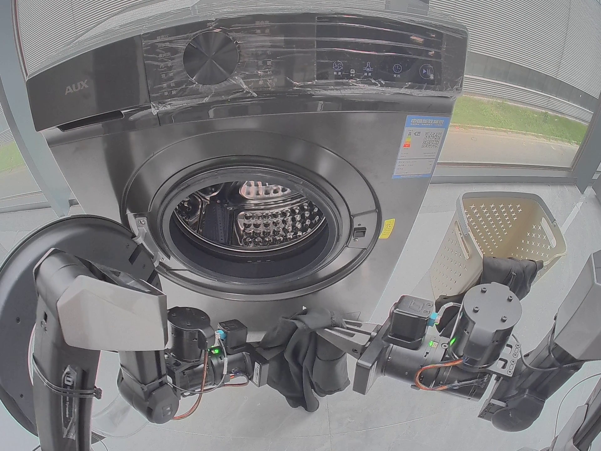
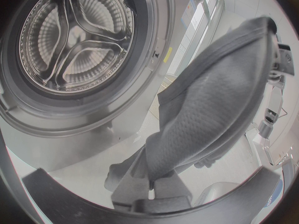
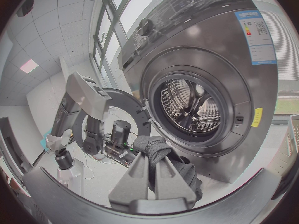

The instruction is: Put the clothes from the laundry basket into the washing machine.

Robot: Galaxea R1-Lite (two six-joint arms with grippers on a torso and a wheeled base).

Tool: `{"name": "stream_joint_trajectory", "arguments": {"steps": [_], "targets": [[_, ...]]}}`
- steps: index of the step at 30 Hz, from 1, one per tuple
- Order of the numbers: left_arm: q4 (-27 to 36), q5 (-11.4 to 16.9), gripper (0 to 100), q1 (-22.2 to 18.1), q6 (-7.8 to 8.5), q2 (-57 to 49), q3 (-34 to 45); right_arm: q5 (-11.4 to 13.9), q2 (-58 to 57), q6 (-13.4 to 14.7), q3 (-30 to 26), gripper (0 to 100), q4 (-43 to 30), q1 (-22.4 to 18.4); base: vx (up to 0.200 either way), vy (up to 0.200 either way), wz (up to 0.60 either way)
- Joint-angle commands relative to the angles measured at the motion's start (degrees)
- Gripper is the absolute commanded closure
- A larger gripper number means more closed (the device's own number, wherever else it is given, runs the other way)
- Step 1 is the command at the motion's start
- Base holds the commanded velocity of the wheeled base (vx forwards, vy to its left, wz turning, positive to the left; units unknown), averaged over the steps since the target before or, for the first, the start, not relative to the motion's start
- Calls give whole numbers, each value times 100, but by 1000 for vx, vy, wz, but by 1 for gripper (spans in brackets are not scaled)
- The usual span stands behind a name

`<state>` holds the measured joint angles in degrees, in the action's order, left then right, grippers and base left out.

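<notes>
One dark grey, mesh-knit garment (image 1: 303, 355), crumpled and limp.

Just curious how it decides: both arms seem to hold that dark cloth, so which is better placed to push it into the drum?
Probably left. The left end effector grips the dark cloth almost straight below the drum opening; the right end effector sits off toward the basket.

Washing machine (image 1: 250, 151) and laundry basket (image 1: 452, 259) on pale floor (image 1: 388, 416)
</notes>
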<state>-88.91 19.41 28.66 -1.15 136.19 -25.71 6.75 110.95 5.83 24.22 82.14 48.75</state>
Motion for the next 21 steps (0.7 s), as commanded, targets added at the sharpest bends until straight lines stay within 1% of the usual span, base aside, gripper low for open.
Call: {"name": "stream_joint_trajectory", "arguments": {"steps": [1, 3, 5, 7, 9, 10, 12, 14, 15, 16, 17, 19, 21], "targets": [[-13, 10, 100, -423, 0, -1156, 629, 28, -91, -55, -163, 100, -5, -524, 0, 0, 0], [-13, 2, 100, -581, 9, -1719, 963, 45, -108, -38, -172, 100, 21, -718, 0, 0, 0], [-4, 19, 100, -634, -8, -2123, 1200, 72, -100, -20, -181, 100, 118, -858, 0, 0, 0], [-4, 10, 100, -642, -26, -2457, 1349, 151, -47, -3, -207, 100, 373, -964, 0, 0, 0], [-4, 10, 100, -642, -26, -2545, 1376, 186, -38, 6, -216, 100, 487, -981, 0, 0, 0], [-4, 10, 100, -651, -35, -2730, 1393, 283, -47, 33, -304, 100, 663, -1025, 0, 0, 0], [-4, 10, 100, -678, -35, -2888, 1393, 318, -73, 59, -348, 100, 672, -1052, 0, 0, 0], [-4, 19, 100, -739, -88, -3134, 1384, 344, -108, 76, -454, 100, 672, -1166, 0, 0, 0], [-4, 19, 100, -765, -105, -3248, 1384, 397, -117, 85, -506, 100, 672, -1236, 0, 0, 0], [-4, 19, 100, -765, -105, -3248, 1384, 397, -117, 85, -506, 100, 672, -1236, 0, 0, 0], [5, 19, 100, -853, -193, -3450, 1384, 529, -152, 147, -585, 100, 681, -1324, 0, 0, 0], [5, 28, 100, -888, -360, -3600, 1332, 573, -223, 191, -656, 100, 672, -1377, 0, 0, 0], [5, 19, 100, -897, -439, -3776, 1261, 573, -240, 261, -708, 100, 681, -1395, 0, 0, 0]]}}
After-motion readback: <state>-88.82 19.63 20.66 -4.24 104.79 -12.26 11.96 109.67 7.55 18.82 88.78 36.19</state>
